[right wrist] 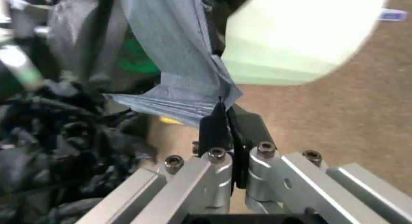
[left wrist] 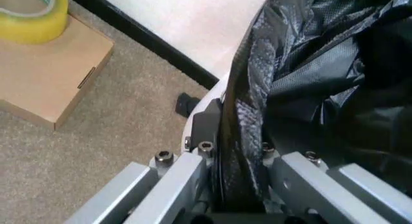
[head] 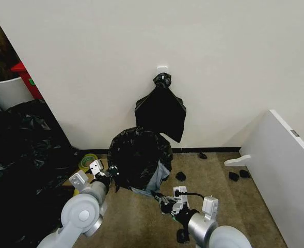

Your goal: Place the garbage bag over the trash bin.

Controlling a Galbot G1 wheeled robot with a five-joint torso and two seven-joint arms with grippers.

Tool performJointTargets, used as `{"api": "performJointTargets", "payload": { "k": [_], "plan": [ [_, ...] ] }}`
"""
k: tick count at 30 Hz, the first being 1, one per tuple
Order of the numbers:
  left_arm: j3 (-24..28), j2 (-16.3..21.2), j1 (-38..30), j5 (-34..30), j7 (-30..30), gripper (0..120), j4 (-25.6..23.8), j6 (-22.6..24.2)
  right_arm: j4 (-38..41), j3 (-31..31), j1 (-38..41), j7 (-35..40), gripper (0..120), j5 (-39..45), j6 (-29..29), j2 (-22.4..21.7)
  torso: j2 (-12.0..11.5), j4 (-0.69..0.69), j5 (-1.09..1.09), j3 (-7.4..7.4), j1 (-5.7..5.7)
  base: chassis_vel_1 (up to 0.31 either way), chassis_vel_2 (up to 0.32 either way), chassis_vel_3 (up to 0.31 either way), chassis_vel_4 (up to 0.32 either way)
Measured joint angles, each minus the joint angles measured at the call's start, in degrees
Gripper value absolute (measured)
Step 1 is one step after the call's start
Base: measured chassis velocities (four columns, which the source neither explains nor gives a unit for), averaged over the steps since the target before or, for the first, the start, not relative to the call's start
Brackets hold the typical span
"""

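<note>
The glossy black garbage bag (head: 139, 155) is draped over the trash bin, which stands on the carpet by the wall and is hidden under it in the head view. The bin's pale side (right wrist: 296, 40) shows in the right wrist view. My left gripper (head: 109, 176) is at the bag's left side, shut on a black fold of the bag (left wrist: 251, 113). At the bag's lower front right, my right gripper (head: 165, 202) is shut on a corner of the bag (right wrist: 177, 84) that is stretched thin and grey.
A knotted black bag bundle (head: 161, 111) hangs on the wall above. Black sheeting (head: 22, 155) is heaped at the left, behind it a white planter tub (head: 4, 90). A yellow tape roll (head: 88, 161) lies on a cardboard box (left wrist: 45, 74). A white board (head: 281, 170) leans at right.
</note>
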Motion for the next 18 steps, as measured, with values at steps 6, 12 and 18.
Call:
{"api": "performJointTargets", "payload": {
  "k": [6, 12, 18],
  "plan": [
    [-0.34, 1.07, 0.57, -1.43, -0.65, 0, -0.72, 1.34, -3.21, 2.01, 0.16, 0.66, 0, -0.15, 2.03, -0.63, 0.00, 0.00, -0.01, 0.00, 0.00, 0.000, 0.000, 0.000, 0.000],
    [-0.21, 1.56, 0.84, -2.92, -1.66, 0, -2.15, 3.76, -5.61, 2.29, 1.50, 1.15, 0, 0.00, 2.30, -0.29, 0.00, 0.00, -0.01, 0.00, 0.00, 0.000, 0.000, 0.000, 0.000],
    [-0.21, 2.16, 1.82, -4.43, -2.35, 0, -4.18, 8.19, -7.45, 2.03, 2.53, 1.47, 0, -0.14, 1.82, 0.36, 0.00, 0.00, -0.01, 0.00, 0.00, 0.000, 0.000, 0.000, 0.000]
  ]
}}
